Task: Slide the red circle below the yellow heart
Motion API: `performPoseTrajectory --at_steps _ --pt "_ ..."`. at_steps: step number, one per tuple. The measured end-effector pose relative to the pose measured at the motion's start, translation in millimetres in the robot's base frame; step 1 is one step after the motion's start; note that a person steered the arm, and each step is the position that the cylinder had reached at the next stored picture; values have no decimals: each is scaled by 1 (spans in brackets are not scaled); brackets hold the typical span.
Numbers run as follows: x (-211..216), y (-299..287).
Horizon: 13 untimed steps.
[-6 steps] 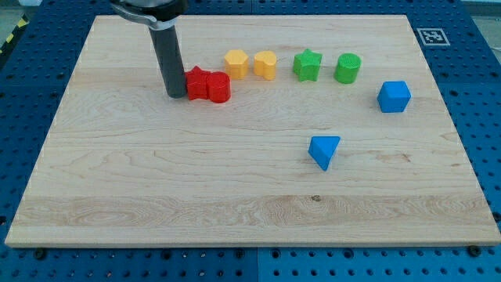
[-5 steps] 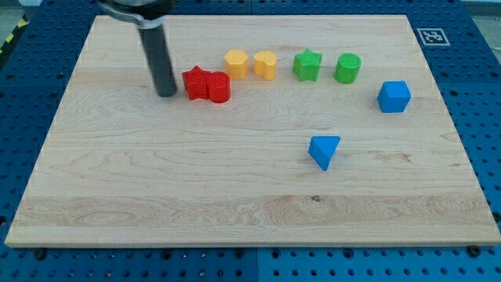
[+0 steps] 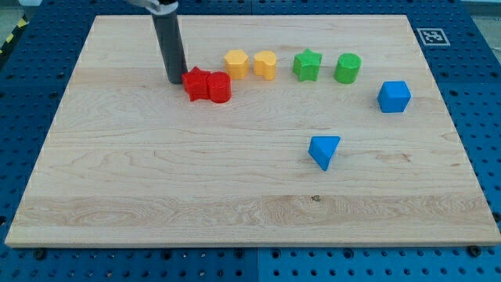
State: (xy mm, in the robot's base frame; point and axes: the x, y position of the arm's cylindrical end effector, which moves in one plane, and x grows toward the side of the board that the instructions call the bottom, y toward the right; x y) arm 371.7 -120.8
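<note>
The red circle (image 3: 219, 88) lies on the wooden board, touching the red star (image 3: 196, 83) on its left. The yellow heart (image 3: 265, 64) sits up and to the right of the red circle, next to the yellow hexagon (image 3: 236, 63). My tip (image 3: 176, 80) is at the upper left edge of the red star, touching or almost touching it, to the left of the red circle.
A green star (image 3: 308, 65) and a green cylinder (image 3: 347, 68) continue the top row to the right. A blue cube (image 3: 394, 96) sits at the right. A blue triangle (image 3: 324, 150) lies below the row, right of centre.
My tip drew back to the left from the red star, then moved up and right to the star's upper left edge. The blocks have not visibly moved.
</note>
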Motion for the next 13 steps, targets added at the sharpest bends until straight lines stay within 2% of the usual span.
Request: performPoseTrajectory --at_steps 1,2,3,5,7,8,13 --pt "46 8" --pt "61 22" --pt "60 0" --pt "11 -11" --pt "11 57" --pt "18 73" --pt "23 79"
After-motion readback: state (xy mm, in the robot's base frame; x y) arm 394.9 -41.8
